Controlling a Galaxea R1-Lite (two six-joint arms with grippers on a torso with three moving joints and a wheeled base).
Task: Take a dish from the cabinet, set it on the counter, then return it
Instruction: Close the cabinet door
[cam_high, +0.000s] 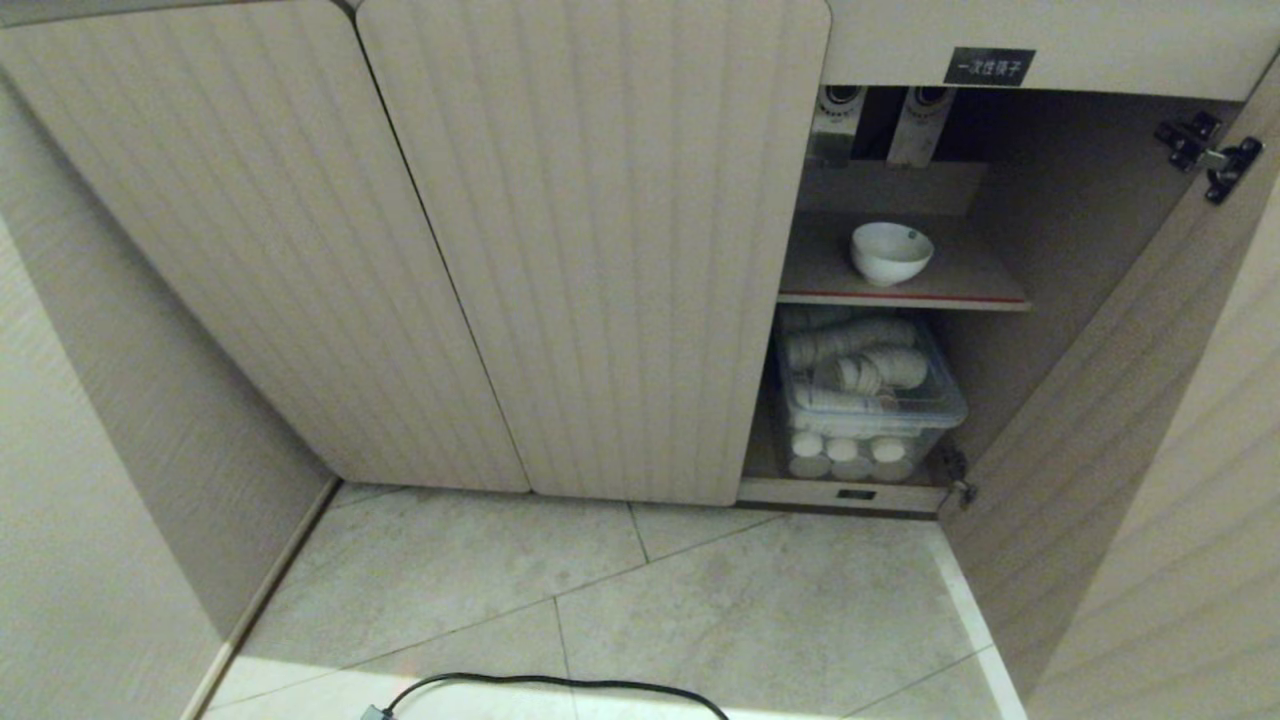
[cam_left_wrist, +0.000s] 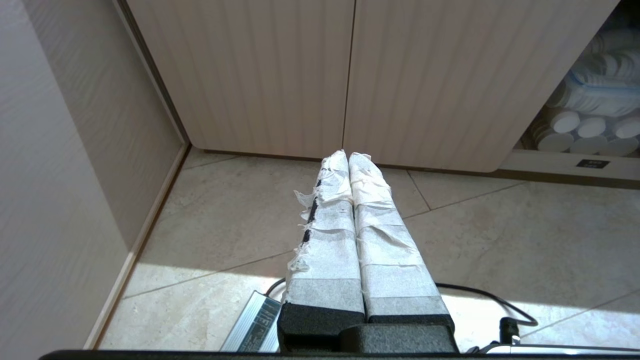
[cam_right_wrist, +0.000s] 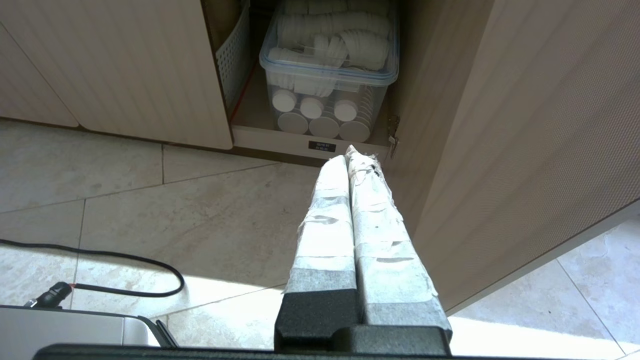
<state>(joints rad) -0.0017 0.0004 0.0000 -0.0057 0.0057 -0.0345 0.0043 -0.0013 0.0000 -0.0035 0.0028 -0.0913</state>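
Note:
The dish (cam_high: 891, 251), a small white bowl, sits upright on the red-edged inner shelf (cam_high: 903, 297) of the cabinet (cam_high: 600, 250), whose right compartment stands open. Neither arm shows in the head view. My left gripper (cam_left_wrist: 348, 156) is shut with nothing in it, low over the floor before the two closed fluted doors. My right gripper (cam_right_wrist: 348, 153) is also shut and empty, pointing at the cabinet's bottom sill beside the open door (cam_right_wrist: 525, 140). The counter is out of view.
Below the shelf a clear plastic box (cam_high: 872, 400) holds stacks of white cups and lids. A wall (cam_high: 90, 480) closes the left side. A black cable (cam_high: 560, 685) and a silver power unit (cam_left_wrist: 255, 322) lie on the tiled floor.

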